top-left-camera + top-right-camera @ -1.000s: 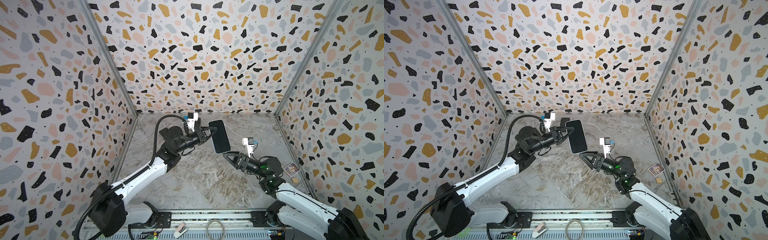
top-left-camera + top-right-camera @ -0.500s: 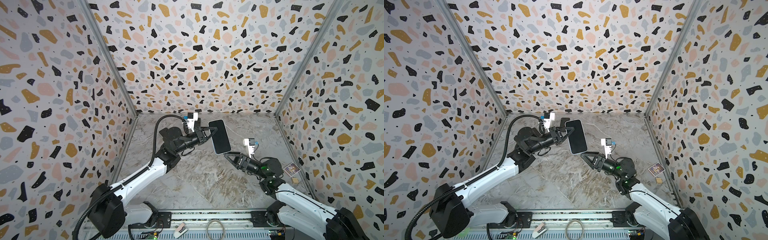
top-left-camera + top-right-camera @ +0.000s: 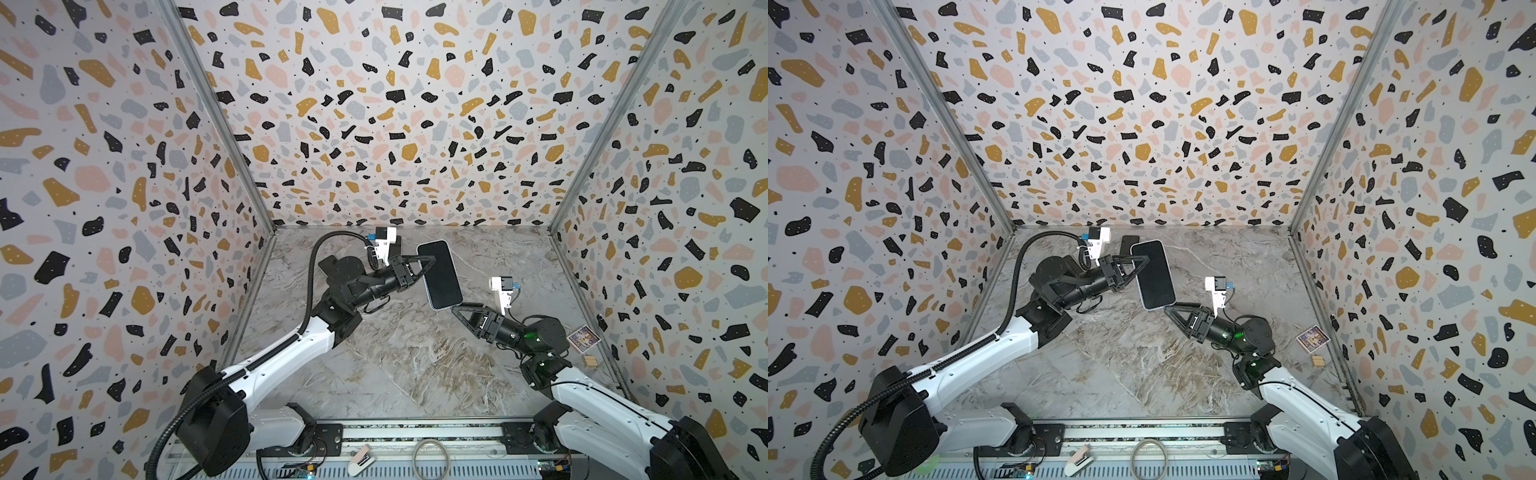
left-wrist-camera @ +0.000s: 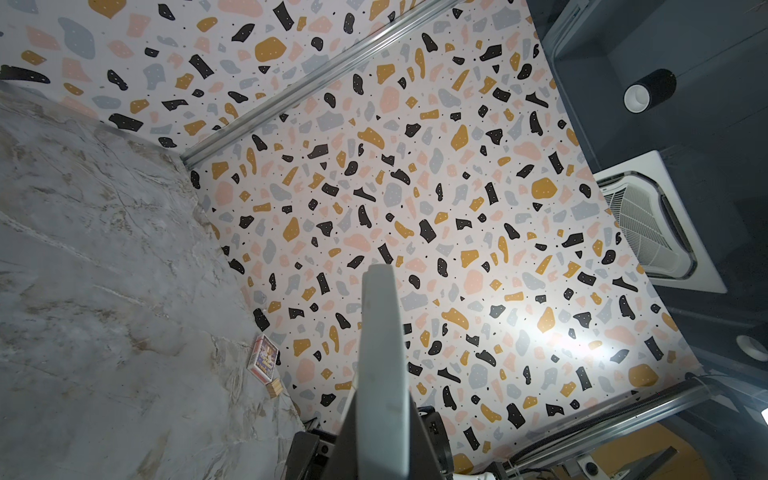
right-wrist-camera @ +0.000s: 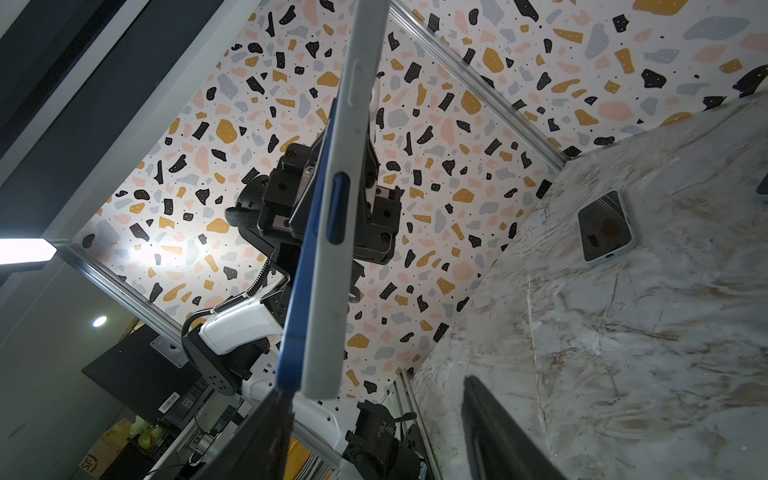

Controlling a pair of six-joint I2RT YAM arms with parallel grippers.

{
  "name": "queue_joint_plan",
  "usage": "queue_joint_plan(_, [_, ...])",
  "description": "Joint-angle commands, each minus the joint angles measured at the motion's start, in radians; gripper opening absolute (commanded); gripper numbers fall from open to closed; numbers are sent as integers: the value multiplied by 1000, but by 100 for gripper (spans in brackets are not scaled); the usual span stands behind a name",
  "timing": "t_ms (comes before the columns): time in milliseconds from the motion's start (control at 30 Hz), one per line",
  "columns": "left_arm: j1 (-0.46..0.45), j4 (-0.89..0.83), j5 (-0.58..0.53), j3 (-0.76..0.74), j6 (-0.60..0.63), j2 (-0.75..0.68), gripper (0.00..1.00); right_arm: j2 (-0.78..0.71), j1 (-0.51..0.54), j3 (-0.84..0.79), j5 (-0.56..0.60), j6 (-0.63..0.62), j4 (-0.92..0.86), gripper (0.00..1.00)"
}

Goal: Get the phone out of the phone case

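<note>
Mid-frame in a top view, the left gripper [image 3: 428, 268] pinches the phone case [image 5: 332, 291], phone [image 3: 439, 270] inside, aloft by its long edge. The right gripper [image 3: 461, 318] gapes at the lower end (nothing held). A hard tug there could wrench everything loose.

Blue phone [image 3: 440, 271], screen up, sits in whitish phone case [image 5: 328, 291], tilted aloft.

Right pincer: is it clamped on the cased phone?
No: in the right wrist view the right pincer has its jaws wide apart at the end of the cased phone, not closed on it.
</note>
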Motion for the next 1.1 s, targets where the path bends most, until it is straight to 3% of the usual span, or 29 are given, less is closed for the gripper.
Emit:
queue_joint_plan(0, [-15,111,22,2,-13,-26,0,13,-17,0,-2,20,60,65])
queue_joint_plan(533, [-40,137,35,-22,-6,-20,0,66,-51,-4,-29,87,161,59])
queue_joint_plan(1067, [-43,172,28,-58,6,35,0,68,-64,-71,-53,191,267,26])
